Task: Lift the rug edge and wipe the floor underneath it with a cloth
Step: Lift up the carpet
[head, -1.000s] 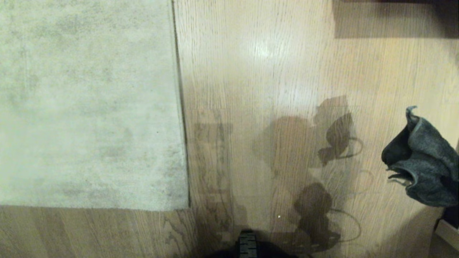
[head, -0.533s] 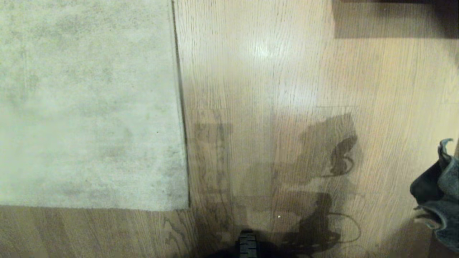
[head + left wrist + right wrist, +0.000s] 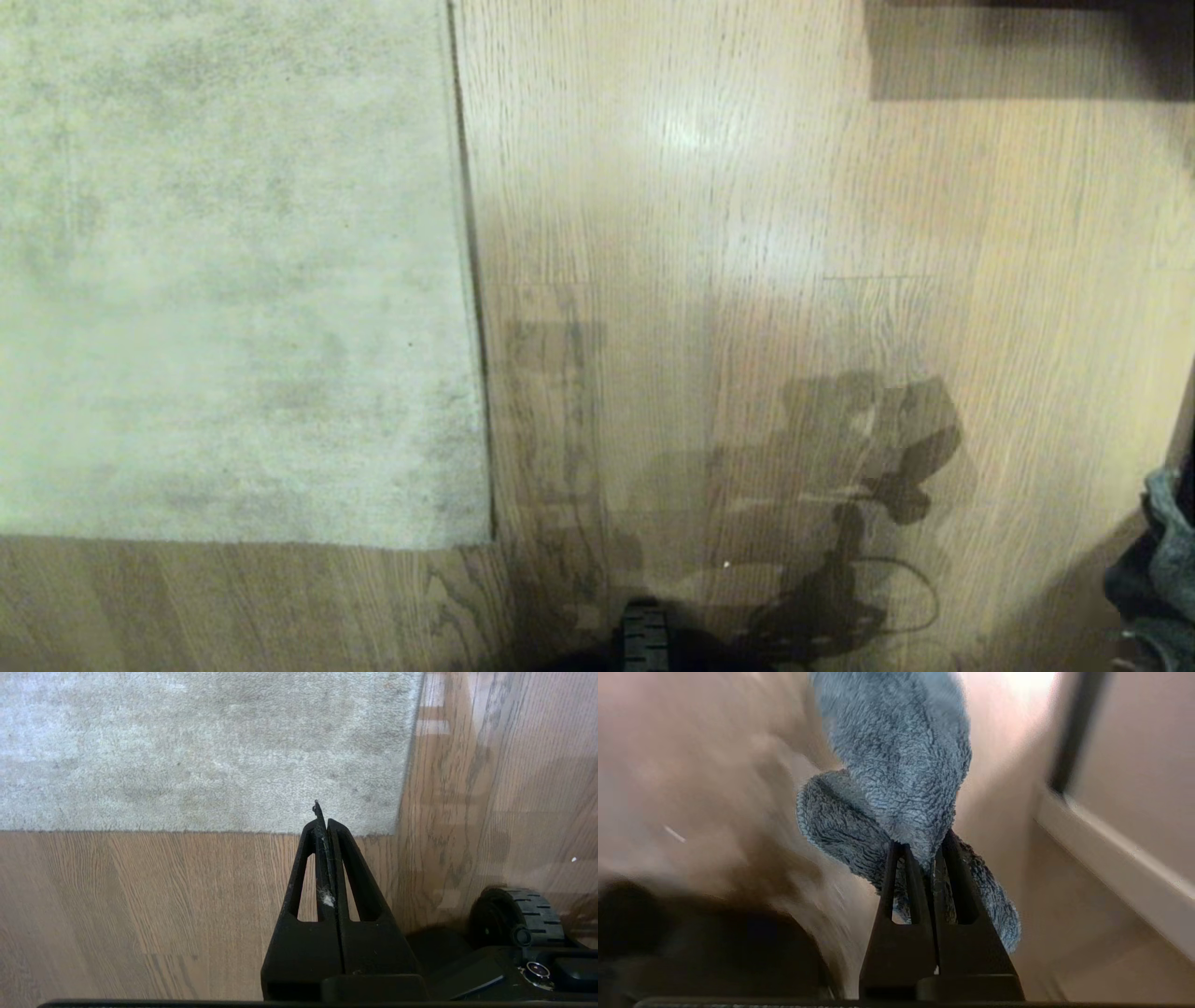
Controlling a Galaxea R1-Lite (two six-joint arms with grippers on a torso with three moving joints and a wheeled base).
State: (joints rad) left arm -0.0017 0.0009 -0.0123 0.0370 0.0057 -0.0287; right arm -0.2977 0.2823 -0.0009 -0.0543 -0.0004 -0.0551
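Observation:
The pale grey-beige rug (image 3: 224,271) lies flat on the left, its straight rug edge (image 3: 474,308) and square corner (image 3: 489,539) down on the wood floor (image 3: 728,233). In the left wrist view my left gripper (image 3: 324,821) is shut and empty, hanging over the floor (image 3: 140,896) just short of the rug's near border (image 3: 187,829). My right gripper (image 3: 924,851) is shut on the fuzzy grey-teal cloth (image 3: 896,756), which hangs from the jaws. Only a bit of that cloth (image 3: 1162,579) shows at the head view's lower right border.
A dark strip of furniture shadow (image 3: 1027,47) sits at the far right. A pale baseboard (image 3: 1115,868) runs close beside the right gripper. The robot's base wheel (image 3: 518,914) is near the rug corner; its front (image 3: 644,639) shows at the bottom of the head view.
The right arm has drawn back and up toward the lower right, carrying the cloth almost out of the head view. Its shadow on the floor slid the same way. Rug and left gripper unchanged.

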